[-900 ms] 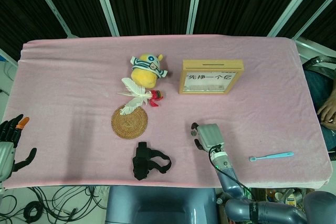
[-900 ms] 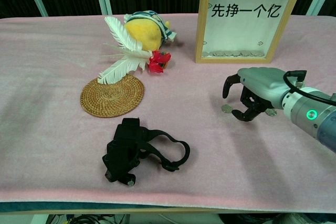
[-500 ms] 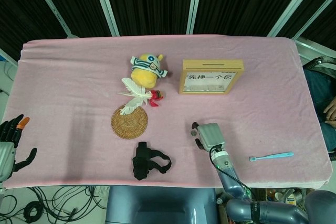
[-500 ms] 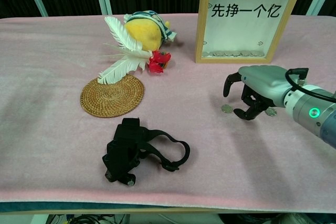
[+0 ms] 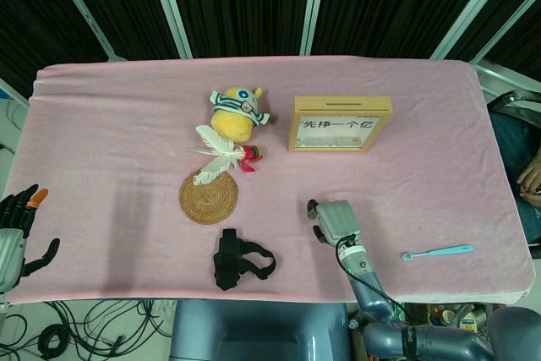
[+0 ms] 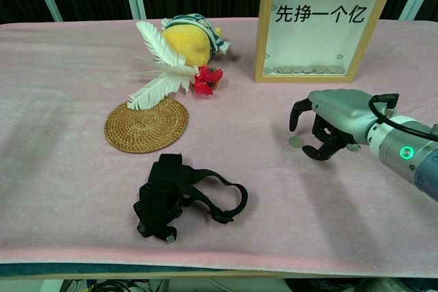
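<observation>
Starting at our far left, our left hand (image 5: 17, 230) hangs off the edge of the pink table (image 5: 101, 124), fingers apart and holding nothing; it has not moved across the last second.

On the cloth, the woven coaster (image 6: 146, 124) lies with the white feather (image 6: 161, 66) reaching onto its 12 o'clock edge, and the yellow plush toy (image 6: 191, 40) sits beyond that. The black strap device (image 6: 171, 196) lies at 6 o'clock of the coaster. None of these has shifted.

Further right stands the wooden coin frame (image 6: 326, 22), with a row of coins at the bottom of its window. At its 6 o'clock our right hand (image 6: 327, 124) is palm down over the cloth, fingers curled like a claw with a gap between thumb and fingertips, and we see nothing held in it. One loose coin (image 6: 295, 141) lies just beside the thumb tip at the hand's 8 o'clock; a second coin (image 6: 352, 146) peeks out at its 4 o'clock.

The only change is slight: the right hand has drifted a little toward 9 o'clock and the coins lie where they did. We judge that we are settling the fingers over the near coin, with the pinch not yet made.

At far right, the blue toothbrush (image 5: 437, 251) rests untouched.
</observation>
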Controlling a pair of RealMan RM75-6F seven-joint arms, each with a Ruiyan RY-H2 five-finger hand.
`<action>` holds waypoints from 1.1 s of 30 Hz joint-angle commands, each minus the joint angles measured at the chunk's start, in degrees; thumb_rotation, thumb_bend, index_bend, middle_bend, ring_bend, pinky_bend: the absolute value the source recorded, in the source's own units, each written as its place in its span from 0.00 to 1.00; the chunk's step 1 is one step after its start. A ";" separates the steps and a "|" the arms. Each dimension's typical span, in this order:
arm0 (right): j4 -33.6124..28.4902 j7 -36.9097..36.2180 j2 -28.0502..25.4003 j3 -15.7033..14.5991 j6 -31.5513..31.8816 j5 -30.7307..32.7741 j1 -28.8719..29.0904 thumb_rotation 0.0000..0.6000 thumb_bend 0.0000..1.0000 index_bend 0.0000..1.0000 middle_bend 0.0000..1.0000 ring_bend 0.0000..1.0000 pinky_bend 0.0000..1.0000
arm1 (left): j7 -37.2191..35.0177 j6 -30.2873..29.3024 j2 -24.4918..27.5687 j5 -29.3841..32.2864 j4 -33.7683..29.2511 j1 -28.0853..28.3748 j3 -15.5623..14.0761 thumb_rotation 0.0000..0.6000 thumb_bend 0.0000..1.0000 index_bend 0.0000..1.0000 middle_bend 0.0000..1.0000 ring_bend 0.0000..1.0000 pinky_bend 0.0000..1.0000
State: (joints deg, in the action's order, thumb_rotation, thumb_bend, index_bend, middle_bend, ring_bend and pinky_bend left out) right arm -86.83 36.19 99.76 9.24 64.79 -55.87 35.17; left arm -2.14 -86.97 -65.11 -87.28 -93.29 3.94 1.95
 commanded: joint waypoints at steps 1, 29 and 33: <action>0.51 -0.14 0.38 -0.03 -0.20 0.11 0.11 1.00 0.32 0.38 0.93 0.96 0.98 | -0.01 -0.02 0.00 0.00 -0.05 -0.01 0.01 1.00 0.35 0.06 0.00 0.00 0.00; 3.24 -1.06 1.28 0.10 -2.08 1.00 0.87 1.00 0.32 0.38 0.93 0.96 0.98 | -0.14 -0.05 0.04 0.07 0.01 0.02 0.12 1.00 0.35 0.06 0.00 0.00 0.00; 3.63 -1.19 1.34 0.12 -2.33 1.01 1.01 1.00 0.32 0.38 0.92 0.96 0.98 | -0.10 -0.08 0.03 0.09 0.02 0.01 0.13 1.00 0.35 0.06 0.00 0.00 0.00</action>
State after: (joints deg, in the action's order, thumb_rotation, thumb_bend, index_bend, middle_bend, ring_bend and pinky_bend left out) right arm -83.25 35.05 101.09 9.35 62.51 -54.89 36.16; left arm -2.25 -87.05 -65.08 -87.19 -93.27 3.94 2.08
